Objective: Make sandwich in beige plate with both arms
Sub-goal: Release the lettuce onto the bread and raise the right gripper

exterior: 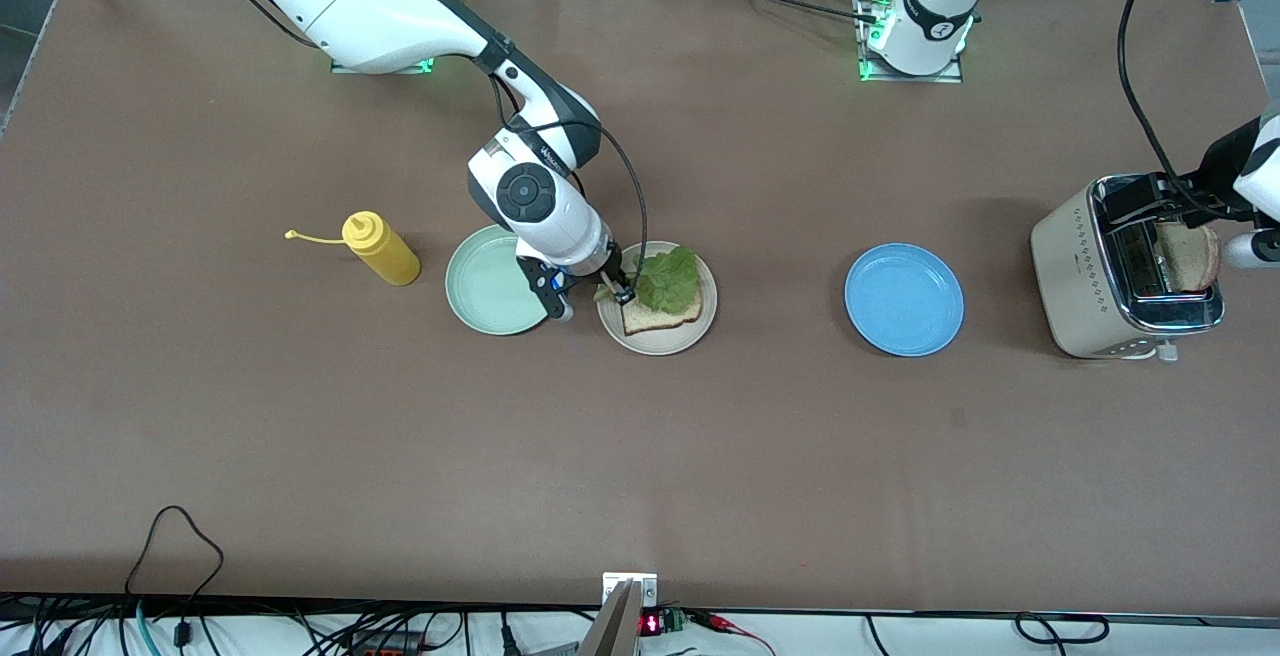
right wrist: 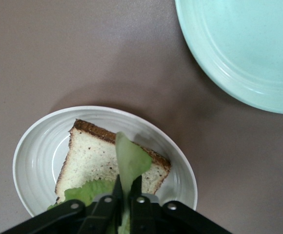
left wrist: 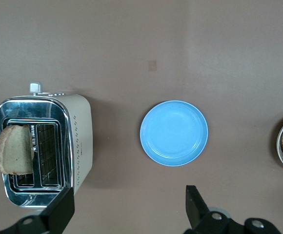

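Green lettuce leaf (exterior: 668,279), two bread slices (exterior: 661,317) (exterior: 1188,255), three plates (exterior: 657,338) (exterior: 487,281) (exterior: 904,299).

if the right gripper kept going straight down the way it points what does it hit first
Most likely the bread slice on the beige plate. The right gripper, shut on the lettuce leaf, points at it.

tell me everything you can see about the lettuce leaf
The lettuce leaf is ruffled, bright green with a paler stem end, and looks thin and floppy. It lies draped over the bread slice on the beige plate, covering the part of the slice farther from the front camera. The right gripper is shut on its pale stem end. Nothing else touches it.
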`<state>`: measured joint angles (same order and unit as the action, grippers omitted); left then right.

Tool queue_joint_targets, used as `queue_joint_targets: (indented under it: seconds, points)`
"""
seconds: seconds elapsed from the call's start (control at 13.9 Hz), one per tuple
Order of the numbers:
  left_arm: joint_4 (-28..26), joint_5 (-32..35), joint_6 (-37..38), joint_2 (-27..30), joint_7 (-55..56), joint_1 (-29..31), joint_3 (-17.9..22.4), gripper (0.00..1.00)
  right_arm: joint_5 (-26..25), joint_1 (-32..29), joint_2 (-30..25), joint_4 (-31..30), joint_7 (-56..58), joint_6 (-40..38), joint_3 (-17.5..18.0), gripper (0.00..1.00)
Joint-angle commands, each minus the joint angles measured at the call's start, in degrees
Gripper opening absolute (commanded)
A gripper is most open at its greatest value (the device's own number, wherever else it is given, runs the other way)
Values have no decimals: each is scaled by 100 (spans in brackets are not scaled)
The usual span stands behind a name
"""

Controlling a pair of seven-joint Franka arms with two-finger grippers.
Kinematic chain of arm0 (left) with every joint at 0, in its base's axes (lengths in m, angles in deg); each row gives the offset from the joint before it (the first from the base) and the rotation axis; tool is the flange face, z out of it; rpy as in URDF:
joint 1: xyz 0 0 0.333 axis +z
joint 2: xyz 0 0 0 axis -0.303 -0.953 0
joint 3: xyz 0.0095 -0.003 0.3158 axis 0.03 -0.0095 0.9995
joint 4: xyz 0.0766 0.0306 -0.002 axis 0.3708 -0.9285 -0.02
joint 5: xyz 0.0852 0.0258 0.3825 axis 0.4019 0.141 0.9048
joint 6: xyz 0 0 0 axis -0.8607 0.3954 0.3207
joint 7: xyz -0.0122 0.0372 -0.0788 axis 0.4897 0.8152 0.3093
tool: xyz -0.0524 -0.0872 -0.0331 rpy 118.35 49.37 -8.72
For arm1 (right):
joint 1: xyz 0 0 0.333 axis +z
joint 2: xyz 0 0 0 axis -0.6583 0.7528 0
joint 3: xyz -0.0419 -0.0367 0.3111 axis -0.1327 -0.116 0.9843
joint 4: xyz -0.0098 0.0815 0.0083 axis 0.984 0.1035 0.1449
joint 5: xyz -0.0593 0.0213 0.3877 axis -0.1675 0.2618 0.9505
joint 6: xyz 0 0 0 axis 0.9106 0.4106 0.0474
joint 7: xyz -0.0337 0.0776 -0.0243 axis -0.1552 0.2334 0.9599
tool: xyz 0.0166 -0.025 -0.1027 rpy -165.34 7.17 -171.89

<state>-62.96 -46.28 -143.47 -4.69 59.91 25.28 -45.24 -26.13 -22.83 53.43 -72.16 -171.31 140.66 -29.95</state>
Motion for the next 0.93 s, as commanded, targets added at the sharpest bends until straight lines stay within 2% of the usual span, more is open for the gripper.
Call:
queue_joint_targets:
  seconds: [0.0,0.07,0.22,0.36,0.57,0.86]
  points:
    - [-26,-40,-9,34,-103,27,2,100,-71,56,75,131,98,14,-79,46]
    - [-26,-40,-9,34,-103,27,2,100,-62,38,67,131,98,14,-79,75]
    - [0,-40,-18,25,-103,27,2,100,-71,-5,-38,131,80,-12,-79,100]
    - [9,-40,-18,25,-103,27,2,100,-54,-119,-380,87,238,-108,-79,100]
    - [18,-40,-18,25,-103,27,2,100,-1,-427,-1144,69,720,-1011,-79,100]
    - [26,-23,-9,34,-103,18,-51,100,26,-769,-2084,-158,2142,-1944,-70,100]
